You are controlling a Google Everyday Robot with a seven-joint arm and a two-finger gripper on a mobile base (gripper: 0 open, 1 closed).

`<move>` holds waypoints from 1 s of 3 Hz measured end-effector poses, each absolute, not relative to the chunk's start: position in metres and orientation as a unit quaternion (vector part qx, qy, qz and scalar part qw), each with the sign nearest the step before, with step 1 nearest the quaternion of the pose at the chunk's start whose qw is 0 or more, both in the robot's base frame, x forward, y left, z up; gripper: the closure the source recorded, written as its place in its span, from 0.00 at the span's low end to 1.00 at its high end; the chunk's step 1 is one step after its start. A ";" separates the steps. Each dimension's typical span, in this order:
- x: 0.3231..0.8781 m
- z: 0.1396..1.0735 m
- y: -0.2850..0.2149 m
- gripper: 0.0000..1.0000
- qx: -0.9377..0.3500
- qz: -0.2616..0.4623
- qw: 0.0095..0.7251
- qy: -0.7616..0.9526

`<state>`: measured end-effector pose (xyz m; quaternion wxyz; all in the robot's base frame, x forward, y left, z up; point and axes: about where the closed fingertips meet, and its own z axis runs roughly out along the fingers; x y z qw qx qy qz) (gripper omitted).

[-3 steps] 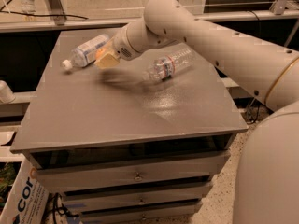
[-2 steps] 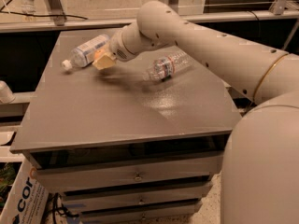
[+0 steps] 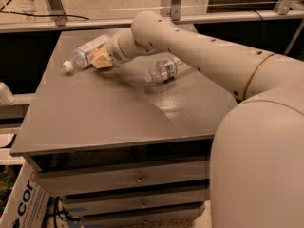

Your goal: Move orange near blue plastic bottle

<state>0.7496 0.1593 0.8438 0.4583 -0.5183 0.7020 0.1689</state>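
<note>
The blue plastic bottle [image 3: 89, 51] lies on its side at the far left of the grey table top [image 3: 104, 113], with its white cap [image 3: 68, 66] pointing left. My gripper [image 3: 101, 60] reaches in from the right and sits right against the bottle's near side, low over the table. A tan-orange patch shows at the gripper's tip. I cannot tell whether it is the orange, and no orange shows elsewhere on the table.
A clear crinkled bottle [image 3: 164, 70] with a narrow red-and-blue label lies on its side right of the gripper, under my arm [image 3: 199, 51]. The table is a drawer cabinet [image 3: 137, 179]. A metal rail [image 3: 71, 23] runs behind it.
My gripper has moved a little to the left, closer to the blue plastic bottle. Both bottles lie where they were.
</note>
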 end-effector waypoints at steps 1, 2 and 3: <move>0.754 0.840 0.161 0.82 -0.504 0.164 0.463 0.710; 0.756 0.839 0.160 0.59 -0.498 0.156 0.466 0.714; 0.757 0.839 0.159 0.36 -0.495 0.152 0.468 0.716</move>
